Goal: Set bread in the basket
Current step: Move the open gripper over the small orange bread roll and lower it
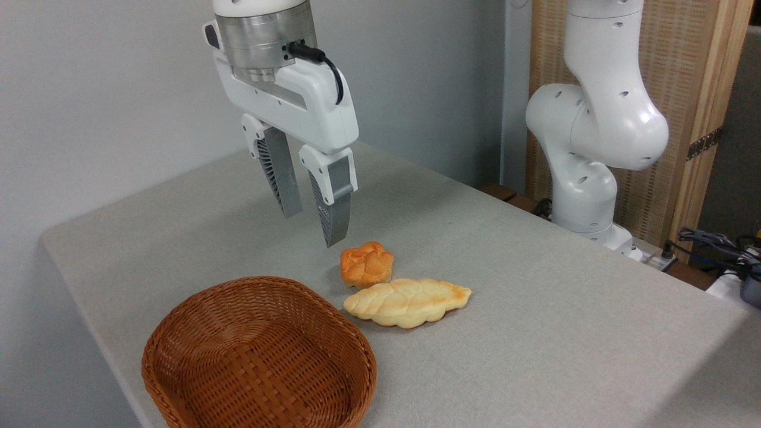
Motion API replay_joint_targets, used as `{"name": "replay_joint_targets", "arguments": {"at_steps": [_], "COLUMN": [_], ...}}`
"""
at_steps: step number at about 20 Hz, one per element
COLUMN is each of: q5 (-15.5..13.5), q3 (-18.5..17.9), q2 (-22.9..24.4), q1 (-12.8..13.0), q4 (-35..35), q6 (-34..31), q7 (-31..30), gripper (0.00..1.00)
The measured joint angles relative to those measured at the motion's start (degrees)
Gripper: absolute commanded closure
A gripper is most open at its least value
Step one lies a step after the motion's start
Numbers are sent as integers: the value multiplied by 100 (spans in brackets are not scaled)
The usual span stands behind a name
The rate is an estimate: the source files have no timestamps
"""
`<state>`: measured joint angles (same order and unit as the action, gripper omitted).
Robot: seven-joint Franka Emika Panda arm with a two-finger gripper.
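Grey table (535, 309): gripper (315, 229) hangs upright, 2 fingers spread, empty, above the bread (367, 264).

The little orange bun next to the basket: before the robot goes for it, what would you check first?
1. Fingers apart, nothing held: ok.
2. Orange bun uncovered on the table: ok.
3. Fingers straight above the bun: not ok, they hang up and to the left.
4. Braided loaf out of the way: cannot tell, it seems to touch the bun.
5. Wicker basket empty and upright: ok.
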<state>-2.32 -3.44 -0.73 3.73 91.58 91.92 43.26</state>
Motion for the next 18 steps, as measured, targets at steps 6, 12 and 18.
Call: {"name": "replay_joint_targets", "arguments": {"at_steps": [6,12,18], "q5": [0,0,0], "q3": [-9,-10,0], "q2": [30,99,275], "q1": [-3,-6,28], "q4": [6,14,364], "q6": [-1,-2,8], "q7": [0,1,28], "gripper": [0,0,0]}}
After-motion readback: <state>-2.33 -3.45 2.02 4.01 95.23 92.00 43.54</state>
